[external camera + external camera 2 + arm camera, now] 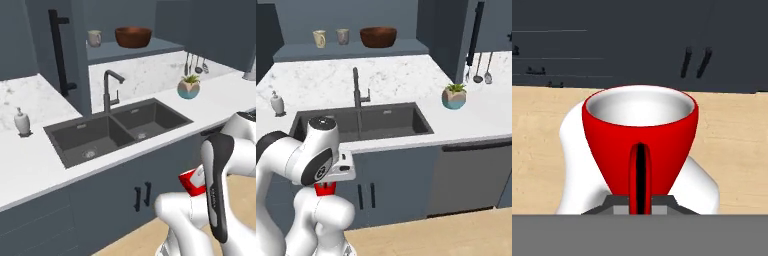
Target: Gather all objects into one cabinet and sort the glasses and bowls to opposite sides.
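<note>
Tool [640, 202] clamped on the red mug [640, 145], gripping at the base near the handle, white inside facing the camera. Mug held low in front of the lower cabinet doors, tucked against the arm, above the wood floor [542, 150]. Farther off, sink [115, 131] and faucet [109, 90] in the white surface [30, 165]. Beyond, on the open cabinet's shelf [351, 50]: cream mug [319, 38] leftmost, grey mug [343, 36] beside it, brown bowl [378, 37] on the right.

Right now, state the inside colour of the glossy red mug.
White inside the glossy red handled mug, clearest in the hand view.
</note>
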Robot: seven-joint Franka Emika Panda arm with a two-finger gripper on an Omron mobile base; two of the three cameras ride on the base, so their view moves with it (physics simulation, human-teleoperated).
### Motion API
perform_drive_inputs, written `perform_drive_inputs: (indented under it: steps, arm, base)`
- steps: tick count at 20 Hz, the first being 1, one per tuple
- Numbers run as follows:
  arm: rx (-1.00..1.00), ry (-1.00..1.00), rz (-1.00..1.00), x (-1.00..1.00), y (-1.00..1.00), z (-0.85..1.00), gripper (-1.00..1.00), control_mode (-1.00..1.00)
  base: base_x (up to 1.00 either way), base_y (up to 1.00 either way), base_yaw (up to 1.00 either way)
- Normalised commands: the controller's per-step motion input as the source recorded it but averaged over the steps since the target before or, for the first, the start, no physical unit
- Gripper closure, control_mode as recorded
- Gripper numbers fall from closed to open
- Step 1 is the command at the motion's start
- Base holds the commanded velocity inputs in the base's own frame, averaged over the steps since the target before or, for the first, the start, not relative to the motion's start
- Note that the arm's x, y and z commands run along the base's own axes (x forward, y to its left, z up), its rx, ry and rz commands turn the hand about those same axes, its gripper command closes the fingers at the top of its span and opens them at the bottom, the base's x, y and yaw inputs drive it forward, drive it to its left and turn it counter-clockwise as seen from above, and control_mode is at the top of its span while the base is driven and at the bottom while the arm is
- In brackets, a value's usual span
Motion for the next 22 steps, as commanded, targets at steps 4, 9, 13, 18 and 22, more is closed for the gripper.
perform_drive_inputs:
  steps: [4,9,13,18,22]
  arm:
    - [0.0,0.0,0.0,0.0,0.0,0.0,1.0,1.0]
    - [0.0,0.0,0.0,0.0,0.0,0.0,1.0,1.0]
    - [0.0,0.0,0.0,0.0,0.0,0.0,1.0,1.0]
    - [0.0,0.0,0.0,0.0,0.0,0.0,1.0,1.0]
    - [0.0,0.0,0.0,0.0,0.0,0.0,1.0,1.0]
  base:
    - [0.84,-0.46,0.47]
    - [0.73,-0.13,0.23]
    - [0.55,-0.27,0.05]
    - [0.1,-0.53,0.0]
    - [-0.11,0.02,0.0]
